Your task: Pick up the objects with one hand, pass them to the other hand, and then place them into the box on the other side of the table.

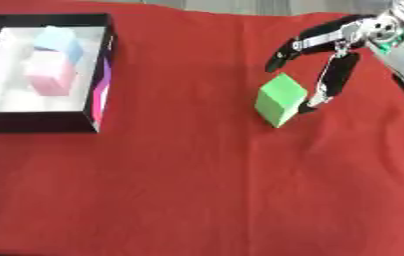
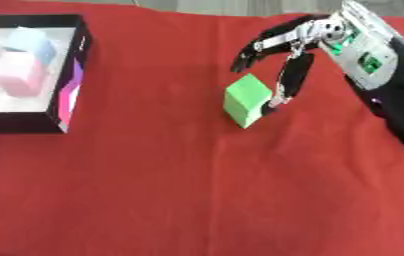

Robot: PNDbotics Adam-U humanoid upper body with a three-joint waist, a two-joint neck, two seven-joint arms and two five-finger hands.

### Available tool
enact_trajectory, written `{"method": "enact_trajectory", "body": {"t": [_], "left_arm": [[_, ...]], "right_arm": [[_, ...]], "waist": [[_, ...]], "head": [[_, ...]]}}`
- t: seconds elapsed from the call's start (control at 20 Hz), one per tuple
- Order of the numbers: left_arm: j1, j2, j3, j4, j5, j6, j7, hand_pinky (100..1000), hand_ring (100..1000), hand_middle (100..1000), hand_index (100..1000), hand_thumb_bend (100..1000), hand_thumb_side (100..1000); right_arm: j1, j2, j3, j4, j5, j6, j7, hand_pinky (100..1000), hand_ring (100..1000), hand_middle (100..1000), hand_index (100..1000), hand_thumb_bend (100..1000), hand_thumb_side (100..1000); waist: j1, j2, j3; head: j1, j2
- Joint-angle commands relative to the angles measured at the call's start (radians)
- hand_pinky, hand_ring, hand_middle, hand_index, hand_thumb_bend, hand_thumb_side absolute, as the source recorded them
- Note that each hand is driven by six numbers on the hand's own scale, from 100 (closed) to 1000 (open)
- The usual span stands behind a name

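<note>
Right hand (image 2: 295, 47) is open, fingers spread over the green cube (image 2: 247, 100), which sits on the red cloth (image 1: 197, 190) just below and left of the palm; one lower finger looks to touch its right face, upper fingers arch clear above it. Cube is flat on one face, no clear long axis; left hand isn't visible, so right is nearer. Right eye view shows the forearm; left eye view shows more of the black box (image 1: 100, 107) far to the hand's left, with pink and blue blocks inside.

Black right hand (image 2: 297, 47) with silver joints, green-lit grey wrist casing, black forearm.
</note>
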Motion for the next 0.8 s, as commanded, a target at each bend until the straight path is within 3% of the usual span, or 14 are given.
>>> {"method": "enact_trajectory", "body": {"t": [0.05, 0.8], "left_arm": [[-0.019, 0.02, 0.009, -0.01, -0.005, 0.003, -0.002, 733, 754, 654, 694, 100, 901], [-0.026, 0.015, 0.007, -0.015, -0.006, 0.006, -0.007, 734, 755, 653, 691, 100, 907]], "right_arm": [[-0.011, -0.028, -0.013, 0.007, 0.02, -0.011, -0.001, 989, 940, 878, 912, 530, 101], [0.002, -0.011, -0.043, 0.071, 0.044, -0.031, -0.001, 984, 930, 864, 902, 507, 103]], "waist": [[-0.008, -0.003, 0.004], [-0.011, 0.014, 0.023]], "head": [[-0.004, -0.009], [-0.012, -0.025]]}}
